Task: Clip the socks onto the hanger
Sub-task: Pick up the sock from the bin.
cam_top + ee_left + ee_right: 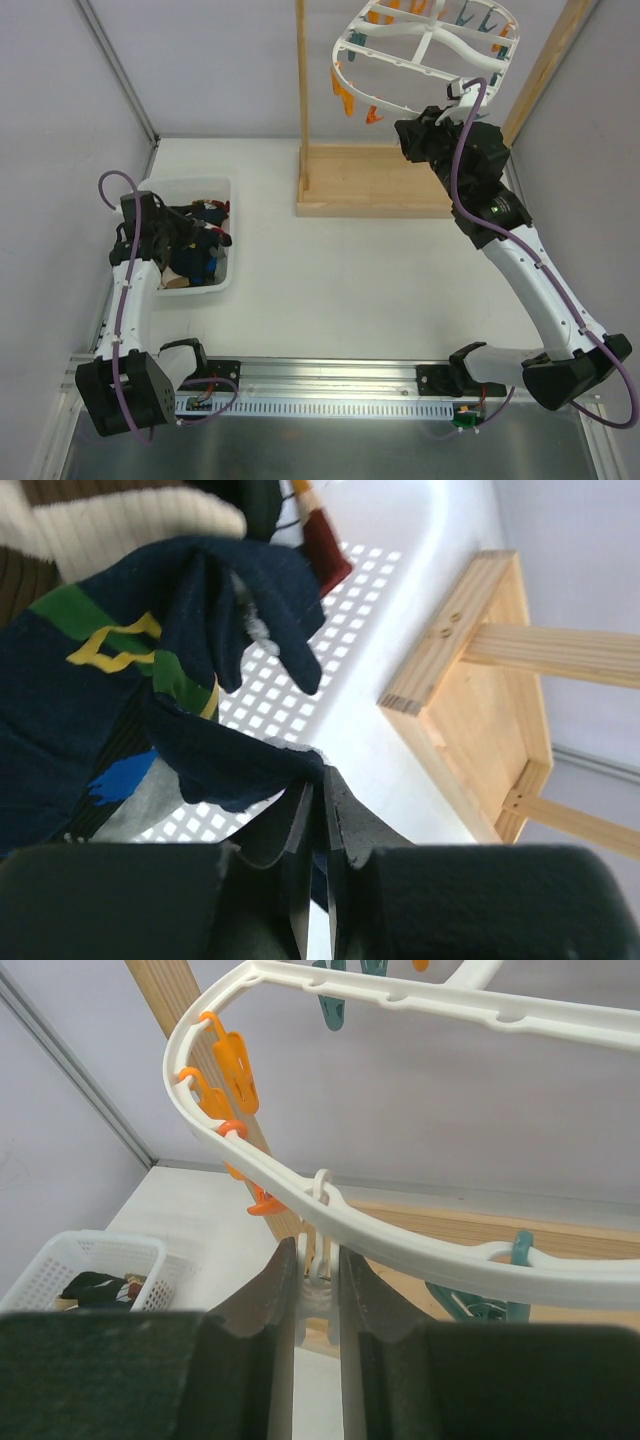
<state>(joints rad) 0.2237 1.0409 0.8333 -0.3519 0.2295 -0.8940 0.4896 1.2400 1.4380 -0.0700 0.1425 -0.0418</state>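
Socks [195,245] are lying heaped in the white basket [225,190] by the left edge of the surface [350,280] — the left end effector [315,785] is reaching in, fingers pressed together on a fold of a navy sock [220,765]. The right end effector [317,1260] is clamping a white clip [320,1210] on the rim of the hanger [420,1245], above the far right corner beside the wooden stand [370,180].

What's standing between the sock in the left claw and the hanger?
The wooden stand's left post stands on the direct line from the basket to the hanger. The left claw pinches a navy sock; nothing else visible intervenes.
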